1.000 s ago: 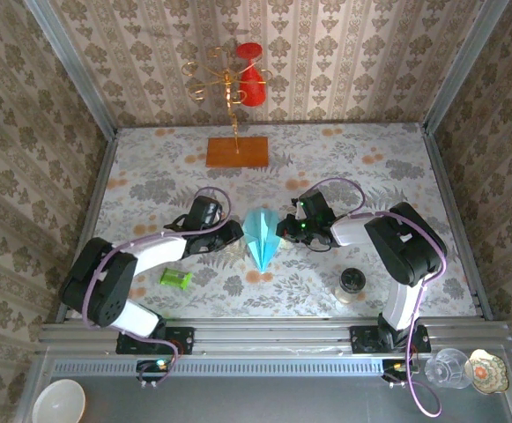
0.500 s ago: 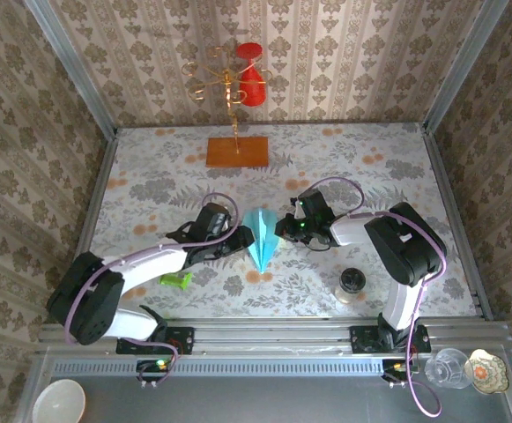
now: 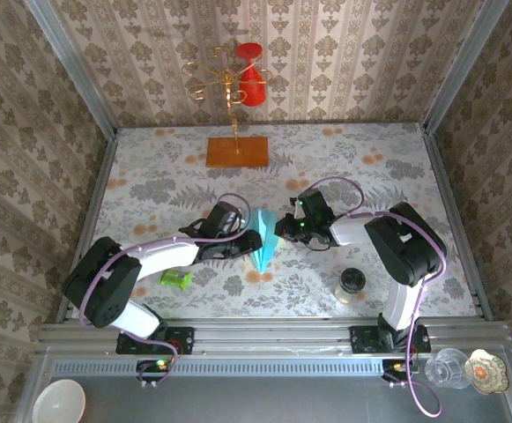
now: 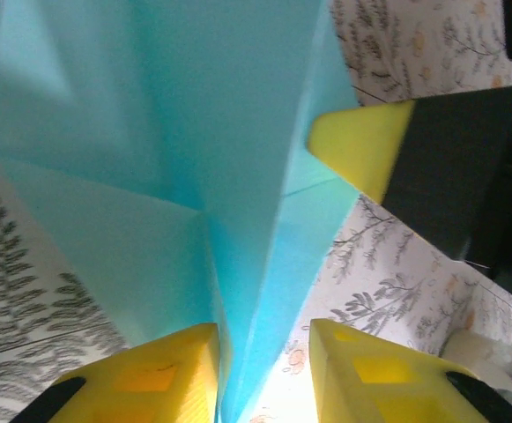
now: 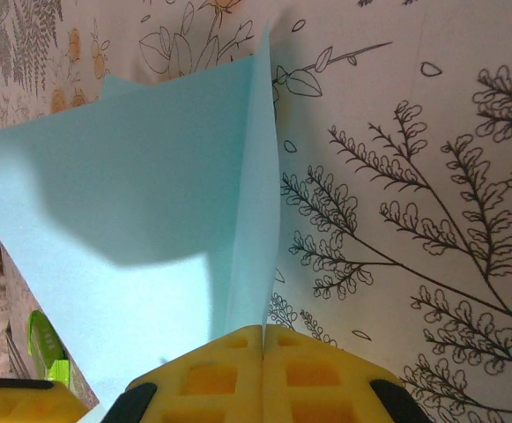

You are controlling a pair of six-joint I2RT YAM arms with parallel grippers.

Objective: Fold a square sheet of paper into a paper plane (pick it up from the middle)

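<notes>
1. A flower-patterned table point(image 3: 150, 167) spreads out in front of two robot arms, with an orange board point(image 3: 237, 152) lying flat near its far edge.
2. The left arm point(image 3: 150, 256) reaches in from the near left of the board, and the right arm point(image 3: 396, 242) from the near right. Their tips meet nearer the board than the bases.
3. A light-blue paper plane point(image 3: 264, 251) sits well apart from the board, on its near side and slightly to its right. Its pointed end is turned away from the board.
4. The left gripper point(image 3: 251, 242) stands partly open at the plane's left edge. In its wrist view point(image 4: 260, 339) the yellow fingers point(image 4: 163, 374) are apart, with a raised fold of the plane point(image 4: 194, 132) running down between them.
5. The right gripper point(image 3: 284, 227) is at the plane's right edge. Its wrist view point(image 5: 263, 335) shows the fingers pressed fully together on an upright fold of the plane point(image 5: 150, 203).
6. A dark-lidded jar point(image 3: 351, 284) stands far from the board, towards the near right.
7. A green cylinder point(image 3: 175, 278) lies far from the board, towards the near left.
</notes>
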